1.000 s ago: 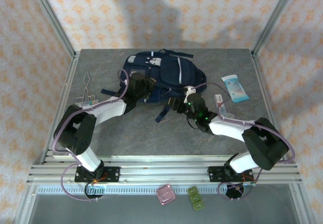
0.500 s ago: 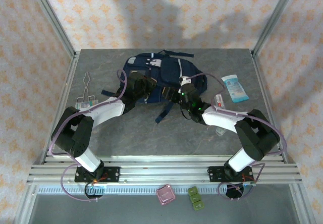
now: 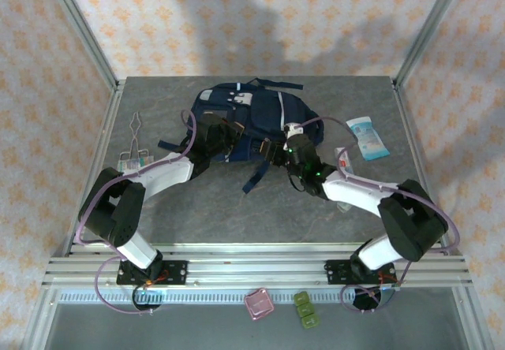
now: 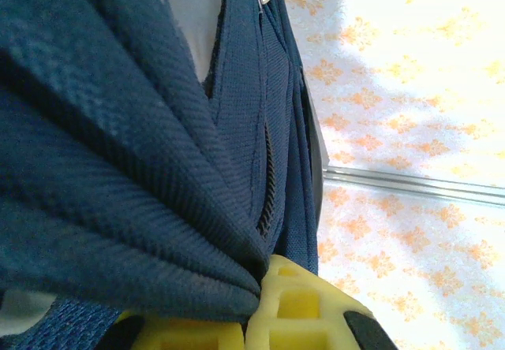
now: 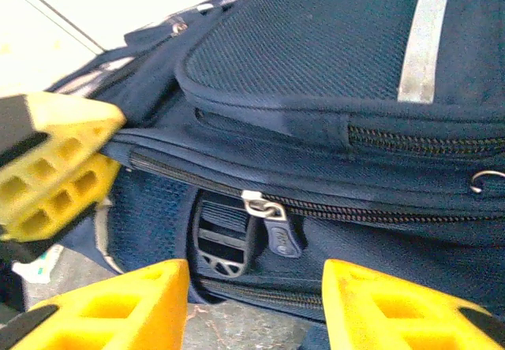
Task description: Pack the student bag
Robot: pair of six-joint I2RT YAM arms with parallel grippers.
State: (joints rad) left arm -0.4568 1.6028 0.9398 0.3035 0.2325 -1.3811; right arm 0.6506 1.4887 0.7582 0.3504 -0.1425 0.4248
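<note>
- Arms both reach forward and inward, elbows out, wrists meeting at the near edge of the student bag (image 3: 260, 113), which lies centre-rear on the table (image 3: 197, 208).
- On the left gripper (image 4: 260, 318) the jaws are closed, with bag fabric bunched and pinched between them.
- On the right gripper (image 5: 254, 303) the jaws are apart and face the bag's side, zipper pull (image 5: 276, 236) just above the gap, nothing held.
- Versus a second ago: right wrist has shifted only slightly at the bag; left arm unchanged.
- Left fingers are cut off at the frame bottom in the wrist view. Can't tell whether the right fingers touch fabric.
</note>
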